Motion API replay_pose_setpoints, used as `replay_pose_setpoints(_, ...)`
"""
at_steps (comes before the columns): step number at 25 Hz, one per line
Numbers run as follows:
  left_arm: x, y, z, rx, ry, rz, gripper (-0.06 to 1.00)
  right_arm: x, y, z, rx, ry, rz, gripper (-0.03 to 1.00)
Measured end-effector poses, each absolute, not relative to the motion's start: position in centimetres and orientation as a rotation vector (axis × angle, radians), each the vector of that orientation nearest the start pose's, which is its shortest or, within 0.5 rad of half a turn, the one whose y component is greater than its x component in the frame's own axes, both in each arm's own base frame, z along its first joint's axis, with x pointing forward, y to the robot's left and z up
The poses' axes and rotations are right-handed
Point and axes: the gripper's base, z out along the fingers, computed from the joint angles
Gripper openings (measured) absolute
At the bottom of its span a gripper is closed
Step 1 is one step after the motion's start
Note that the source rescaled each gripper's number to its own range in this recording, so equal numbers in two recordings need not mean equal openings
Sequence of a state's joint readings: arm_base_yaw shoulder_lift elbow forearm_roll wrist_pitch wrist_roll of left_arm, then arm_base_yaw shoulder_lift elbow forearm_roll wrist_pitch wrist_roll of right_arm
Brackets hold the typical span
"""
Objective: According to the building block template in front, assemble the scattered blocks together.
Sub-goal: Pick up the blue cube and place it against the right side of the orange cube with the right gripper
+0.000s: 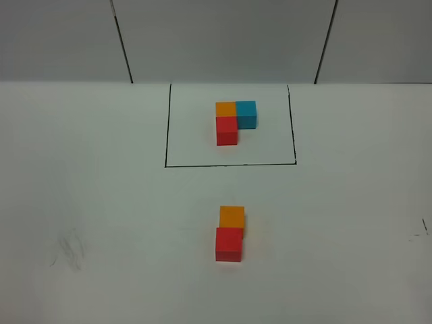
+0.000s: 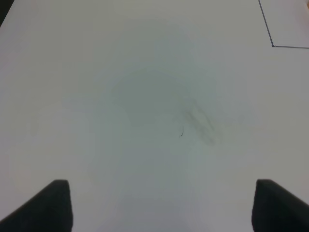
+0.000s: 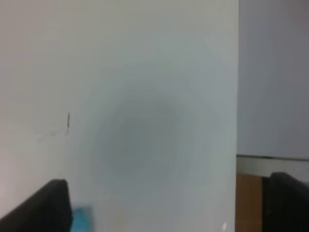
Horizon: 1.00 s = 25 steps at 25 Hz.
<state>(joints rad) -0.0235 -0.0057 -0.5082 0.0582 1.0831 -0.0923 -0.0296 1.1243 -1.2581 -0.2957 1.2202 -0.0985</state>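
Scattered blocks (image 1: 230, 236): two plain solid-coloured cubes on the white tabletop (image 1: 101, 202), about mid-table, outside the outline on its near side.
Left gripper (image 2: 161, 186): dark fingertips spread wide over bare table, nothing between them.
Grey scuff (image 1: 69, 248): faint smudge on the table's left part.
Building block template (image 1: 192, 128): black-outlined square holding an L of three cubes. Orange and blue sit side by side on the far side, with red joined to the orange's near face.
Loose orange cube (image 1: 232, 217): the farther of the pair, touching the red.
Loose red cube (image 1: 229, 246): the nearer one, set slightly left of the orange.
Right gripper (image 3: 171, 181): dark fingertips wide apart, gripping nothing, near the table's edge.
Blue patch (image 3: 82, 218): just beside one fingertip, too blurred to identify.
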Motion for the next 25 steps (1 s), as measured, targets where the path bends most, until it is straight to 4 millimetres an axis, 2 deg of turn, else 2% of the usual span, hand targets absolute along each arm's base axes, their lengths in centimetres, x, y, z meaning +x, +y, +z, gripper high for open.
replay_pose_setpoints(6, -0.8, 0.5, 27.8, -0.075, 2.050, -0.002, 0.67, 16.1, -2.9, 35.8, -0.134, 2.639, -0.431, 0.76)
replay_pose_setpoints(10, -0.8, 0.5, 27.8, -0.075, 2.050, -0.002, 0.67, 15.2, -2.6, 32.0, -0.170, 2.764, -0.386, 0.76)
replay_pose_setpoints(13, -0.8, 0.5, 27.8, -0.075, 2.050, -0.002, 0.67, 14.7, -1.7, 29.8, -0.262, 2.841, -0.250, 0.76)
replay_pose_setpoints(16, -0.8, 0.5, 27.8, -0.075, 2.050, -0.002, 0.67, 14.6, -0.9, 28.6, -0.330, 2.856, -0.129, 0.76)
replay_pose_setpoints(21, -0.8, 0.5, 27.8, -0.075, 2.050, -0.002, 0.67, 15.2, -1.5, 26.6, -0.245, 2.905, -0.127, 0.76)
replay_pose_setpoints(25, -0.8, 0.5, 27.8, -0.075, 2.050, -0.002, 0.67, 15.8, -2.2, 25.7, -0.256, 2.887, -0.207, 0.76)
